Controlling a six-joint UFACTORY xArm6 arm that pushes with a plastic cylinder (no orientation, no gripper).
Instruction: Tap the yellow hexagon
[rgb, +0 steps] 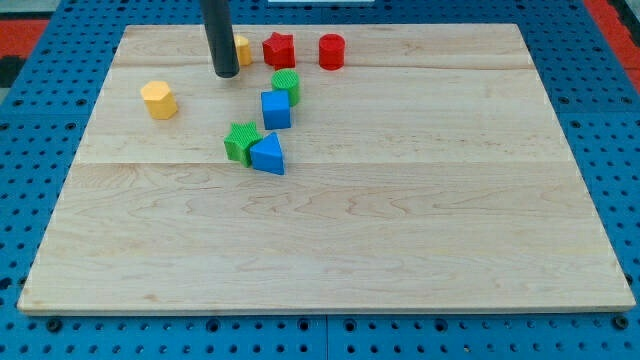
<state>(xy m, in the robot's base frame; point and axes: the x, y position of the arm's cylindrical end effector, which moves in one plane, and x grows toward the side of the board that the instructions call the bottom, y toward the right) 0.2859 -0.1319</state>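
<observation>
Yellow hexagon (158, 99) left of my tip (226, 74)

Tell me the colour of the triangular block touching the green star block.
Blue: the triangular block, seen in the camera view, the only one.

A pale wooden board (330, 240) of joined planks fills the view. It rests on a blue perforated metal surface (45, 60). Light is even.

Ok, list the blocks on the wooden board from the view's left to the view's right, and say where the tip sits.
Yellow hexagon block → yellow block partly hidden behind my tip → green star block → blue triangular block → red star block → red cylinder block. My tip sits right of the yellow hexagon, apart from it. The stacked-looking blue cube and green block overlap the others in order, so they're omitted.
</observation>
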